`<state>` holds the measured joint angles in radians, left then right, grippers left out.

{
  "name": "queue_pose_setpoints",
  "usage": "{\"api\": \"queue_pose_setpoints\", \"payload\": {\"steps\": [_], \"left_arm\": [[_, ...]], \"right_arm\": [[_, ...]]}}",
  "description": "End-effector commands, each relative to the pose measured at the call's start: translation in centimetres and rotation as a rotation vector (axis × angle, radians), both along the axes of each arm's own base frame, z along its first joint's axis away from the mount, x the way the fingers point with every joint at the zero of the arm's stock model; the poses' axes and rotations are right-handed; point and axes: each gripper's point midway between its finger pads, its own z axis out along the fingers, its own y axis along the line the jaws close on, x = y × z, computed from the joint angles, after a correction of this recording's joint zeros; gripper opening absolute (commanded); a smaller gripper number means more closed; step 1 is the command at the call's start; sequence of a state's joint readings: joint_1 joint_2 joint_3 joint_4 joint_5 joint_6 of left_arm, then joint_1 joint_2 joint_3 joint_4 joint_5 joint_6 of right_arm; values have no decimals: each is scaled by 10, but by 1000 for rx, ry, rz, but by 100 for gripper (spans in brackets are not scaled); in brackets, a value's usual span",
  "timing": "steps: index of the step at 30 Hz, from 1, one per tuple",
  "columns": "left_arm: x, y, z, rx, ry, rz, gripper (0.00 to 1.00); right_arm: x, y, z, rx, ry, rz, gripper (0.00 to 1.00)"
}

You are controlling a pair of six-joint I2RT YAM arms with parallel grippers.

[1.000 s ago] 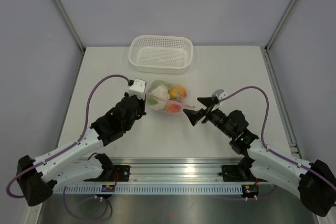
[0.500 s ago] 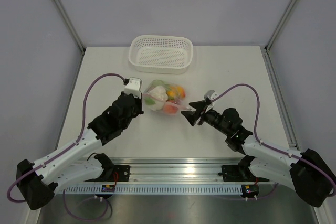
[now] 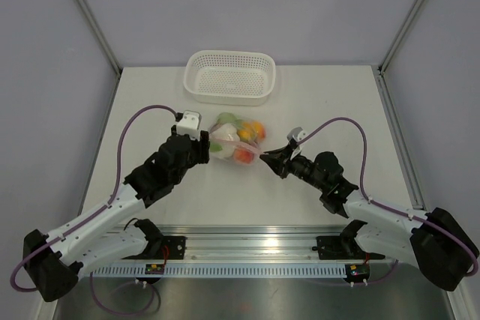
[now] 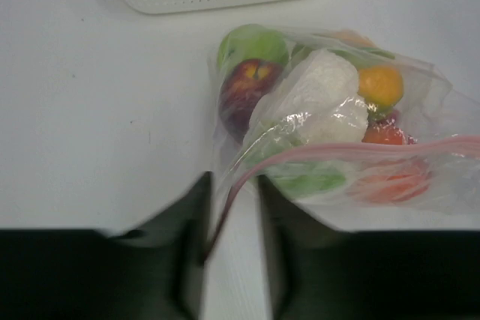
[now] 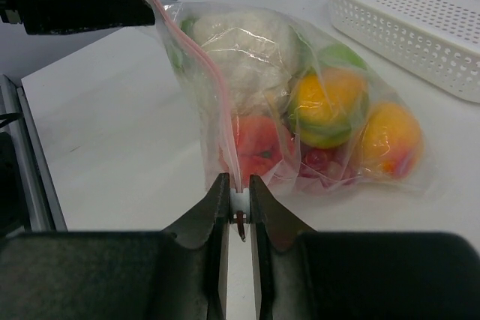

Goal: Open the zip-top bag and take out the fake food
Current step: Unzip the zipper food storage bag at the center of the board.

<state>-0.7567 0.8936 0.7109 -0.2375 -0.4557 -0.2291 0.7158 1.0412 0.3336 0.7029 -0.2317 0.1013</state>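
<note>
The zip-top bag [image 3: 236, 142] of fake food [image 5: 330, 106] is pinched by its pink strip [image 4: 360, 151]; right end by the right gripper [image 5: 238, 185]

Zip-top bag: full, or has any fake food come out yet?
Full. All the fake food in view sits inside the zip-top bag; none lies on the table or in the basket.

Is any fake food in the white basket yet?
No, the fake food is all inside the zip-top bag, which lies apart from the basket.
</note>
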Motion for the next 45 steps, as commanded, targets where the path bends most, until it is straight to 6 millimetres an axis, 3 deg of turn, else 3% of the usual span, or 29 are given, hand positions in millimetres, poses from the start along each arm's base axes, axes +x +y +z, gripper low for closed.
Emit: {"api": "queue_pose_setpoints", "payload": {"steps": [1,4,5,7,18,21,25,28,33,43,45], "left_arm": [[-1,-9,29,-79,-54,-45,64],[-10,-21,42,-112,-83,-141,79],[-18,-32,40,-133,-81,-228,82],[-28,-43,57,-176,-154,-330,90],[-79,-98,77,-249,-247,-770,83],[-90,-113,71,-218,-246,-823,83],[-89,-130,60,-104,-235,-810,81],[-89,-143,44,-32,-200,-824,77],[-80,-148,35,14,-184,-781,72],[-65,-144,27,63,-155,-698,38],[-65,-143,29,58,-161,-695,28]], "right_arm": [[-5,5,37,65,-83,34,15],[-8,3,43,78,-87,34,15],[-8,2,44,80,-87,34,14],[-10,1,47,89,-93,38,14],[-28,6,62,106,-84,125,12],[-29,7,64,107,-63,133,11],[-33,9,68,115,-47,153,11],[-35,9,72,128,-40,159,11],[-40,9,76,143,-40,177,11],[-49,10,81,161,-44,221,10],[-49,11,81,162,-45,225,11]]}}
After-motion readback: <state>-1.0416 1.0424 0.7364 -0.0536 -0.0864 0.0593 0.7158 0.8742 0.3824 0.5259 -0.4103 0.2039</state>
